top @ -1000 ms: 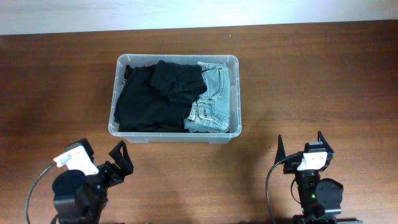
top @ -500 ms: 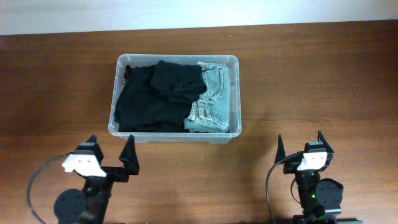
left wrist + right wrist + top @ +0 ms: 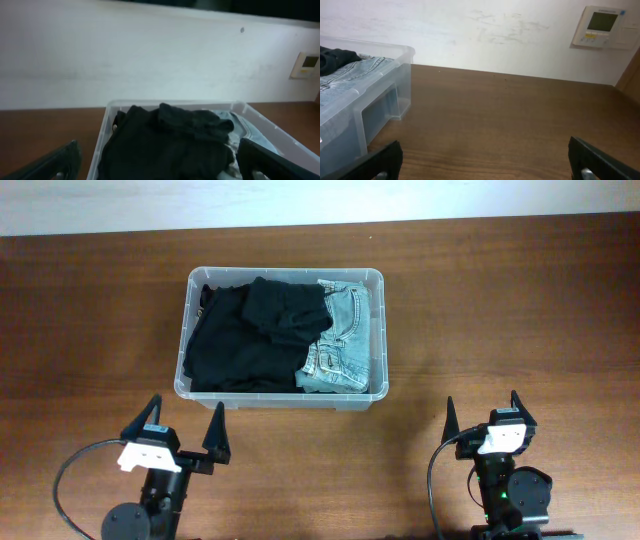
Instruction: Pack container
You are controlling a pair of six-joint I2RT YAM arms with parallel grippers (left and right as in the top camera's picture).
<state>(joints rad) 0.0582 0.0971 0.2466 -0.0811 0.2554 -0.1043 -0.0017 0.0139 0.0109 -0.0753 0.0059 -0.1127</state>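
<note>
Status: container (image 3: pixel 381 330) sits on worktop (image 3: pixel 520 300), centre-left, toward far side, long axis L-R. Upright, open-topped, clear plastic. Inside: black garment (image 3: pixel 240 340) bunched over left + middle, covers most of the interior, w/ a fold piled up at far-centre. Folded jeans (image 3: pixel 343 340), light blue denim, in right end against right wall. Black cloth overlaps their left edge. Contents reach roughly rim height.

Left tool (image 3: pixel 187 406) at near edge of worktop, just near-left of container's near wall, pointing far toward it, not touching. Jaws spread wide, released, empty. Left wrist cam: both fingers (image 3: pixel 55 162) sit at bottom corners of frame, container dead ahead between them, black heap in front, jeans at right.

Right tool (image 3: pixel 482 400) at near edge, right of container, well apart from it, also pointing far. Jaws wide, released, empty. Right wrist cam: only bare worktop between its fingers. Container's right end w/ jeans shows at left of frame.

No contact btwn either tool and container. Black cable (image 3: pixel 62 480) loops near-left of left tool, a similar one hangs beside right tool. Bkgd: white wall (image 3: pixel 470 30) behind worktop, wall panel (image 3: pixel 603 26) w/ small display at far right.
</note>
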